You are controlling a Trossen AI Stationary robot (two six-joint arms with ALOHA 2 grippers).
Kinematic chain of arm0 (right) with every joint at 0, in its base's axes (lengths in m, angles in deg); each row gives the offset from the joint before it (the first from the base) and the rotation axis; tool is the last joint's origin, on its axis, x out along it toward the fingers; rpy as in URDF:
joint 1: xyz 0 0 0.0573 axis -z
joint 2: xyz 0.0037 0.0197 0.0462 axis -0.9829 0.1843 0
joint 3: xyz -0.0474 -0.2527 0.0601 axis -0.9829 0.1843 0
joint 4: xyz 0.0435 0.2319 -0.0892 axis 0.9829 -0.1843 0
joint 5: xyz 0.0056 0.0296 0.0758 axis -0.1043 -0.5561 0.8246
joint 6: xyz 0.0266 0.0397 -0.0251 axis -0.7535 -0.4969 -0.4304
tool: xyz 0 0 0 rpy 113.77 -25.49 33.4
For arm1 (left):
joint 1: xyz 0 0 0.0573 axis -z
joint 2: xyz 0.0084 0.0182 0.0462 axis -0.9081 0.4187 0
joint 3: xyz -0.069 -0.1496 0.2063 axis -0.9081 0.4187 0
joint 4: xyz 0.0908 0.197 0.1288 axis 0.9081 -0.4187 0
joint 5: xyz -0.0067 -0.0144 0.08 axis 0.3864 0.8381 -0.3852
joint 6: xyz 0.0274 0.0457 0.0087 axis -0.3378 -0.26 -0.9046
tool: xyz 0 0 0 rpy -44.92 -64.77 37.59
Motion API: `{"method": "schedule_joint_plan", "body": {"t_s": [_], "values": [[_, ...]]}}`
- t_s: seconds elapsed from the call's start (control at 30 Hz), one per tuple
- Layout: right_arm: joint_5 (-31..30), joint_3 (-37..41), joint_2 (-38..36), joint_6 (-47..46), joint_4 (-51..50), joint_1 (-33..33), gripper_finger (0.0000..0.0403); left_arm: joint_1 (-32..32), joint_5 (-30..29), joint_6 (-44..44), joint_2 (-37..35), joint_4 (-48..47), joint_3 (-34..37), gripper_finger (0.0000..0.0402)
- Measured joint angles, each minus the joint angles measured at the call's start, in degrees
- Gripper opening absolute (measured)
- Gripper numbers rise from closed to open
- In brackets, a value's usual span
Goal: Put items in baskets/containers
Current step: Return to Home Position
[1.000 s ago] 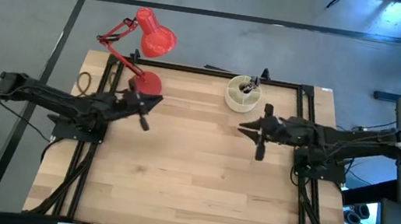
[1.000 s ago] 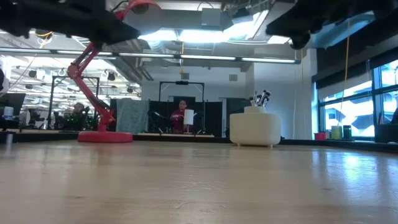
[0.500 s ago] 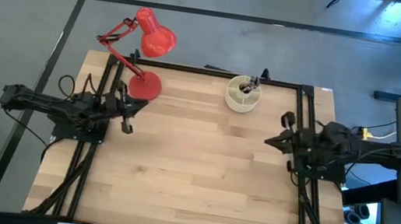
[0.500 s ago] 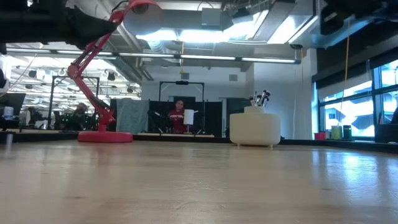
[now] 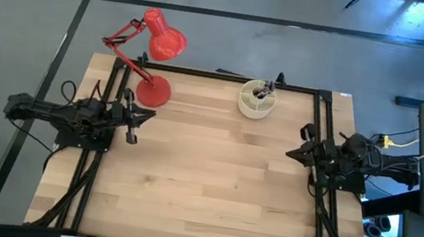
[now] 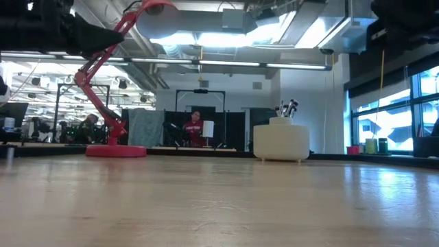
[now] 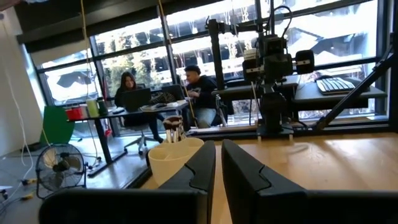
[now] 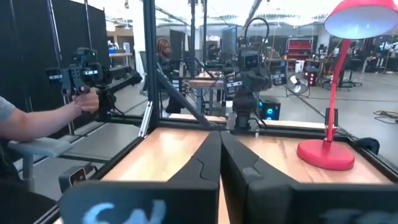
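Table (image 5: 202, 192), high view: cream organiser (image 5: 257, 100) holding brushes (image 5: 263, 93) stands at the far edge; left hand (image 5: 133, 120) and right hand (image 5: 294, 152) sit at opposite sides, well apart from it.
Organiser, low view: brush tips poke above its rim; red lamp (image 6: 115, 151) stands apart from it.
Left hand, left wrist view: clenched, empty.
Right hand, right wrist view: clenched, empty.

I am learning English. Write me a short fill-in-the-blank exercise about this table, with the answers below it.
1. The lamp on the table is ____ in colour.
2. The brushes stand ____ the white cup.
3. The left hand and the right hand are both shut and hold ____.
4. Of the two hands, the lamp stands nearer to the ____ one.

Answers: red; inside; nothing; left.
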Motion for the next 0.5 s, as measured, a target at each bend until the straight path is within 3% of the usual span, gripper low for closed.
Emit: {"method": "schedule_joint_plan", "body": {"t_s": [0.33,0.5], "values": [[1.1,3.0,-3.0,-2.4,0.0,0.0,0.0004,0.0,0.3,1.4,-8.3,-9.2,0.0,0.0023],[2.6,3.2,-3.0,-2.6,0.0,0.0,0.0004,0.0,1.6,1.7,-8.6,-11.9,0.0,0.0023]]}}
